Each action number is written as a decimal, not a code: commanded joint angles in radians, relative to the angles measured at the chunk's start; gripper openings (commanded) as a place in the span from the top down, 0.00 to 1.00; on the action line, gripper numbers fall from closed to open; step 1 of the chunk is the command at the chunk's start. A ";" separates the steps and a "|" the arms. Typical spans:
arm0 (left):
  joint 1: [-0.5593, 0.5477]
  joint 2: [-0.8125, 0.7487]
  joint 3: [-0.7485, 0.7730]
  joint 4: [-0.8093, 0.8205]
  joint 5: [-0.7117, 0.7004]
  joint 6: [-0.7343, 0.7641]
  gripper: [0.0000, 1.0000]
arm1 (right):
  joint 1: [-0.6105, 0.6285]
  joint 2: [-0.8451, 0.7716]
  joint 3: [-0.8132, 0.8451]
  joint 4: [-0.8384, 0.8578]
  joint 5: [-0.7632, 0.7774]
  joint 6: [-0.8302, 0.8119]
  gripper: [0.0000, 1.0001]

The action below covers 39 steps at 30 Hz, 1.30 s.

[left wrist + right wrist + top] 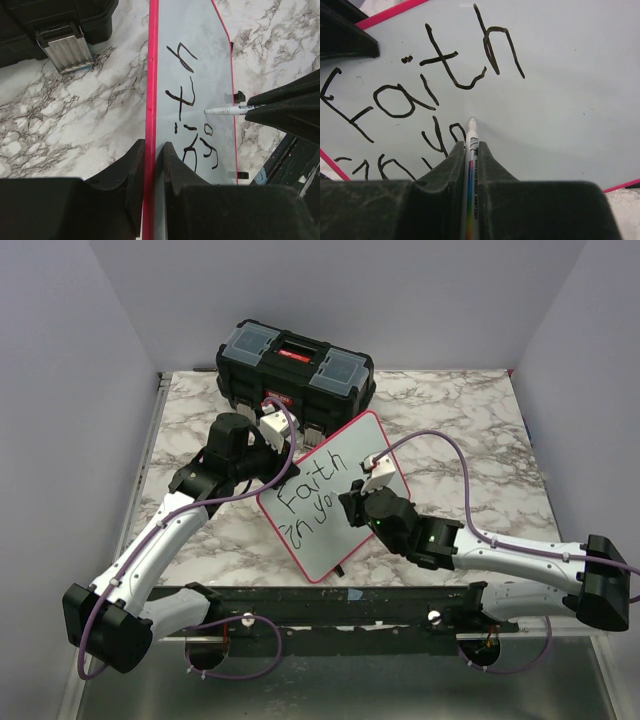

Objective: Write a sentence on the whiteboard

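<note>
The whiteboard (345,448), white with a thin red rim, stands tilted on the marble table in the top view. My left gripper (152,147) is shut on its red upper-left rim (152,75), one finger on each face. The sentence (420,75) reads "Faith" on the first line and "in yo" below it (305,505). My right gripper (471,145) is shut on a white marker (472,131). The marker's tip rests on the board just right of the "o". The left wrist view shows the marker (227,110) coming in from the right.
A black toolbox (295,365) with grey latches stands behind the board at the back of the table (470,410). A black rail (330,602) runs along the near edge by the arm bases. Grey walls close in the left, right and back.
</note>
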<state>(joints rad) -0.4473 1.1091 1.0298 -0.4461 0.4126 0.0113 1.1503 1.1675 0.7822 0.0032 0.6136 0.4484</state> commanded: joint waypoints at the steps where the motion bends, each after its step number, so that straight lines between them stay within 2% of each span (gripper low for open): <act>1: -0.005 -0.006 0.005 0.015 -0.032 0.047 1.00 | -0.008 0.014 -0.006 0.024 -0.011 0.017 1.00; 39: -0.005 -0.005 0.005 0.014 -0.029 0.047 1.00 | -0.011 -0.054 -0.111 -0.043 -0.038 0.102 0.99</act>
<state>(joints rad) -0.4473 1.1091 1.0298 -0.4503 0.4118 0.0109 1.1439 1.1233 0.6960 0.0105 0.5808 0.5320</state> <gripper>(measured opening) 0.173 0.126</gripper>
